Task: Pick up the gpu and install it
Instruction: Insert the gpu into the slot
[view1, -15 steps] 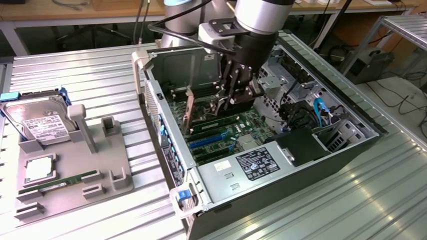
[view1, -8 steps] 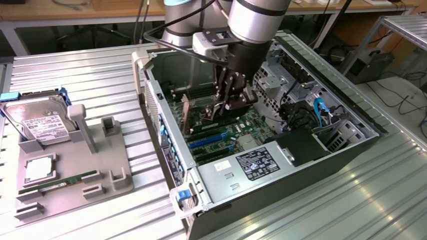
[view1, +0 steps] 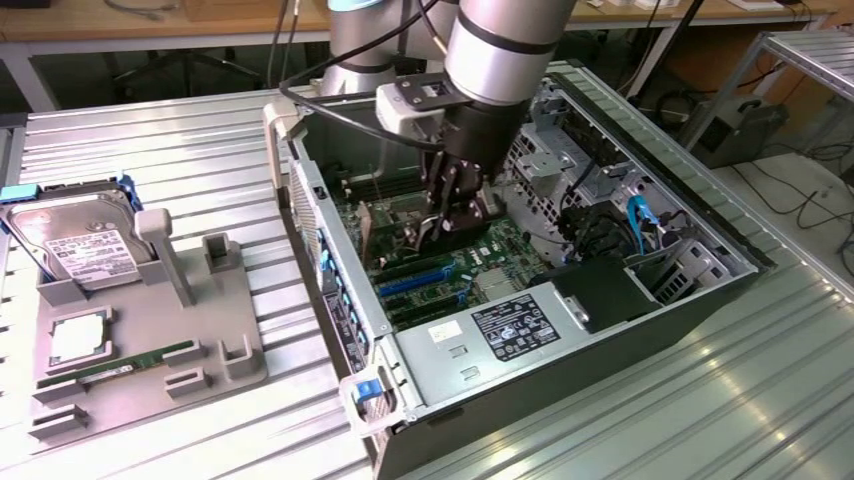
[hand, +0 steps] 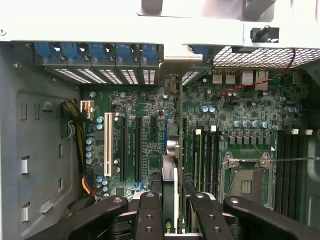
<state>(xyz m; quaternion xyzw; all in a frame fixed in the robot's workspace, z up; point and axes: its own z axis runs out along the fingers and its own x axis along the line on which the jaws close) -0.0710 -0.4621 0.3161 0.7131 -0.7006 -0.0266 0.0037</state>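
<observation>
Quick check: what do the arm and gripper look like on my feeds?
The arm is a silver-grey cylinder with a black band; a pale grey box sits at the wrist, beside a looping black cable. The gripper is black, its fingers bolted bars.

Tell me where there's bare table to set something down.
Bare ribbed table beyond the gray tray, and on the exterior view's right of the case. Crowded inside the case, where the gripper holds the gpu.

I see the gripper (view1: 447, 222) holding the gpu (hand: 169, 175) over the motherboard (view1: 507, 250) inside the case (view1: 534, 405); a tray (view1: 134, 372) lies to the exterior view's left.
</observation>
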